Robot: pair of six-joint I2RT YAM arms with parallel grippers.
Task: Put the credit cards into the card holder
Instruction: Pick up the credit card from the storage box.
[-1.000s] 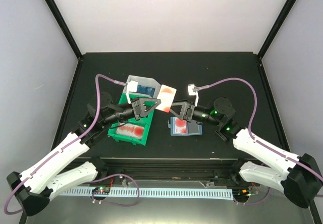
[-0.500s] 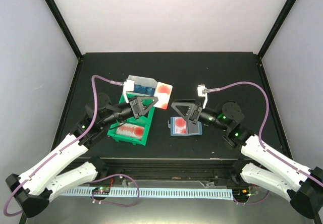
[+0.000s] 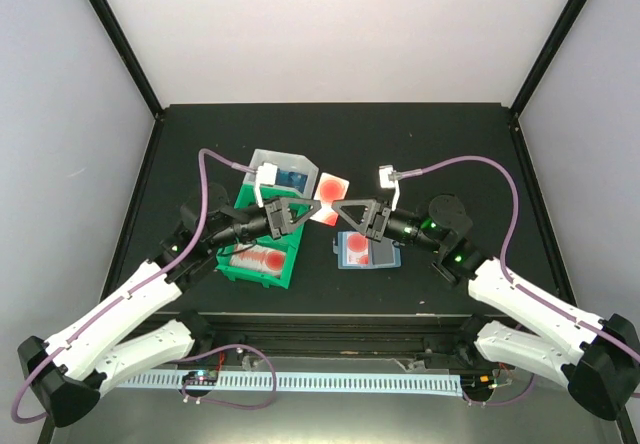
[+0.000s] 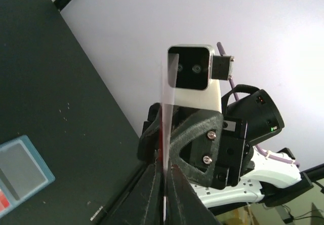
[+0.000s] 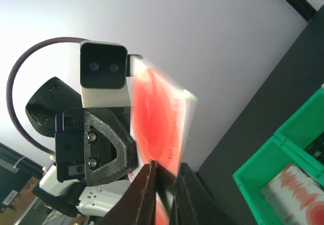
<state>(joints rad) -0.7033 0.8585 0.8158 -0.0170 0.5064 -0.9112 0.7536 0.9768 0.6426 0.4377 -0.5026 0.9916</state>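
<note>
Fingers (image 4: 150, 199) of the left gripper (image 3: 314, 205) are pinching a credit card (image 5: 154, 116) by one edge. They are holding it in mid-air above the table (image 3: 450, 144). Facing it, the right gripper's (image 3: 340, 207) fingers (image 5: 186, 199) are bracketing the card's other edge with only a slim gap. Whether they are truly gripping it, I cannot tell.

A botched handover looks like the main risk. If the left fingers are letting go before the right ones are biting firmly, the slick card could slide out and drop. If both are pulling at once, such a thin sheet could bend or flick free. A shallow edge grip could also let the card pivot, making it awkward to feed into the holder.

Nearest, on the left, the green bin (image 3: 288, 264) is showing rigid moulded plastic walls, with red-and-white cards (image 3: 255, 257) leaning in a row inside. To its right, below the raised card, the card holder (image 3: 388, 257) is lying flat on the matte black table. It is a teal rectangle with a pale window. The held card is thin and glossy, white with a red disc, and reads as a mere sliver edge-on. Farthest, the white bin (image 3: 262, 159) is holding blue cards (image 3: 288, 177).
</note>
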